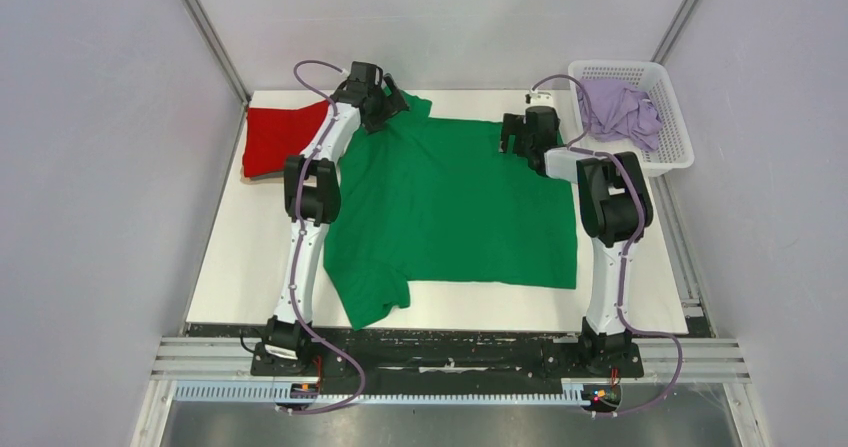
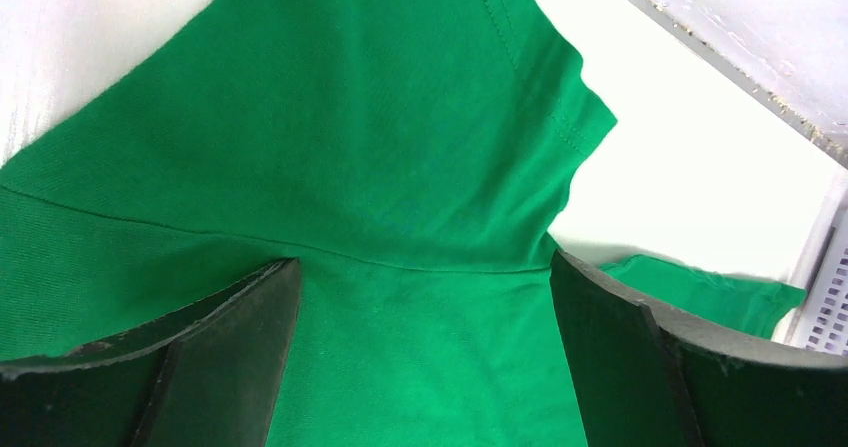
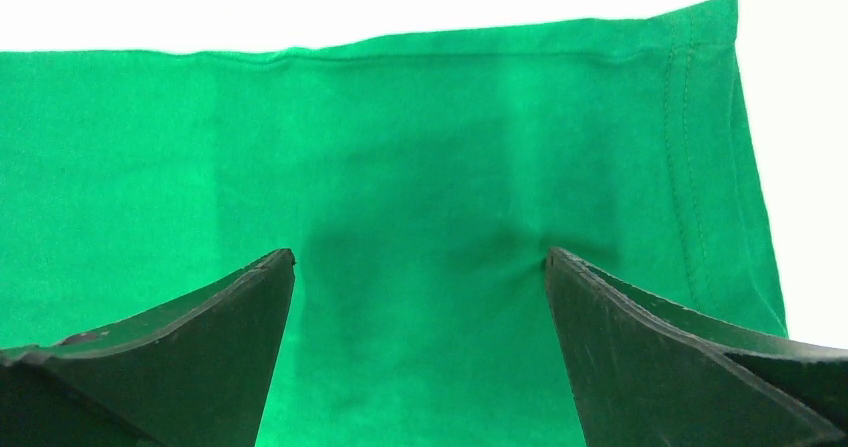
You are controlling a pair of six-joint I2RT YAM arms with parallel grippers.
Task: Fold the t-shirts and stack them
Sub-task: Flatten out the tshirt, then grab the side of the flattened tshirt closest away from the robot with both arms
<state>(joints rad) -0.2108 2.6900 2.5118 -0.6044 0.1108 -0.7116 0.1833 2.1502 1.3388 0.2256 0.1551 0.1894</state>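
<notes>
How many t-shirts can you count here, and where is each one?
3. The green t-shirt lies spread across the middle of the table; the red t-shirt sits at the far left; the lilac t-shirt is bunched in the white basket. Others may hide beneath it.

High rear overview; wrist close-ups down onto green t-shirt (image 1: 450,207)

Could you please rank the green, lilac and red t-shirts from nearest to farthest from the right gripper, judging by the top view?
1. Green t-shirt: spread mid-table, directly beneath the right gripper.
2. Lilac t-shirt: in the basket, to the right.
3. Red t-shirt: at the far left.
</notes>
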